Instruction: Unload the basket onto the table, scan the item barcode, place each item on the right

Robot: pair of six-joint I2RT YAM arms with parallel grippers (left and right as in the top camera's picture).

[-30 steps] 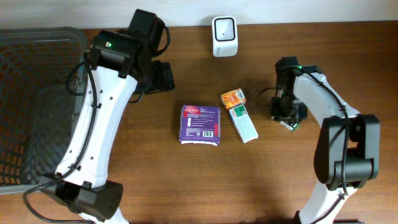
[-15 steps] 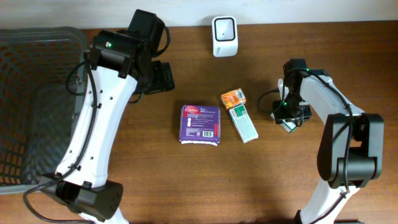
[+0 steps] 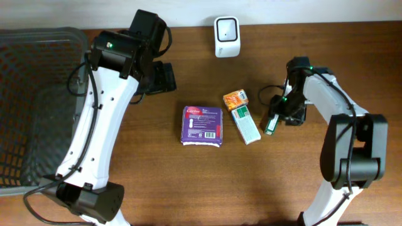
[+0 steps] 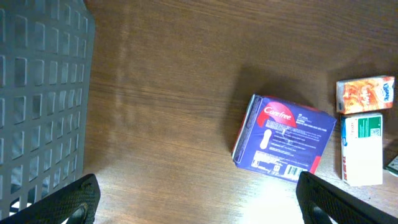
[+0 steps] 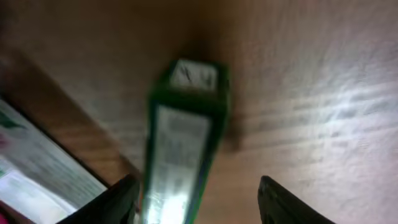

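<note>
Green box (image 5: 183, 137), lying flat, long axis in line with right pincer (image 5: 198, 194)

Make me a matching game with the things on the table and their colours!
Things:
1. barcode scanner
2. Carefree pack
3. small carton next to the long white box
4. mesh basket

Colours:
A. purple
B. dark grey
C. white
D. orange

Pairs: 1-C, 2-A, 3-D, 4-B
</note>
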